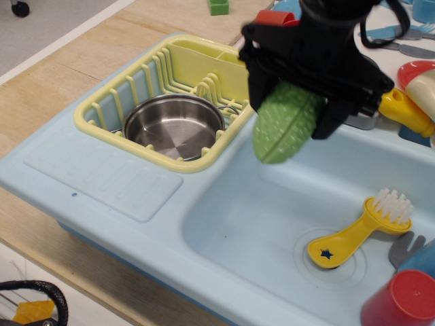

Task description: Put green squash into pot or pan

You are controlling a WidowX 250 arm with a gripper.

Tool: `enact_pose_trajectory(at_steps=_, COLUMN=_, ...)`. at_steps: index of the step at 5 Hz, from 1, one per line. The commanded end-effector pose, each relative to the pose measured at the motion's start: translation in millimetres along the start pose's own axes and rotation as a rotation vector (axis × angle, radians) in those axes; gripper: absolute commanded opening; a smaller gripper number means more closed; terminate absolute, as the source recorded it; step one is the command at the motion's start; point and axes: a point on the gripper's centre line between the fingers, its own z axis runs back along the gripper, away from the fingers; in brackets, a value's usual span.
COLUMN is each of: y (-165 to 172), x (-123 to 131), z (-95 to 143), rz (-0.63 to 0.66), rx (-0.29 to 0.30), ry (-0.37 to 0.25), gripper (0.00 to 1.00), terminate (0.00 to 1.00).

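My black gripper point(292, 109) is shut on the green squash point(284, 123) and holds it in the air above the sink's left part, just right of the yellow dish rack point(136, 68). The squash is light green, bumpy, and hangs tilted with its lower tip pointing down-left. The shiny steel pot point(174, 125) sits empty inside the dish rack, to the left of and below the squash.
The light blue sink basin point(258, 217) holds a yellow dish brush point(360, 231) at its right. A red cup point(401, 302) stands at the bottom right. A small green block point(219, 7) lies on the wooden table at the top. Toy cutlery and dishes lie at the far right.
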Motion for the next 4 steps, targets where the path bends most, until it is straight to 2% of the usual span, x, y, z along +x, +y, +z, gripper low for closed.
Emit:
enact_pose_trajectory(at_steps=1, y=51, x=18, z=10, rz=0.038, rx=-0.003, ry=-0.055, gripper=0.00, terminate=0.00)
enact_pose_trajectory(at_steps=2, y=73, x=21, z=9, rz=0.052, rx=-0.002, ry=-0.063, gripper=0.00, terminate=0.00)
enact_pose_trajectory(at_steps=3, y=98, x=23, z=3, rz=0.052, rx=-0.023, ry=-0.036, gripper=0.00, terminate=0.00)
enact_pose_trajectory(at_steps=4, y=112, x=26, z=-10, rz=0.029, rx=-0.078, ry=0.006, gripper=1.00, terminate=0.00)
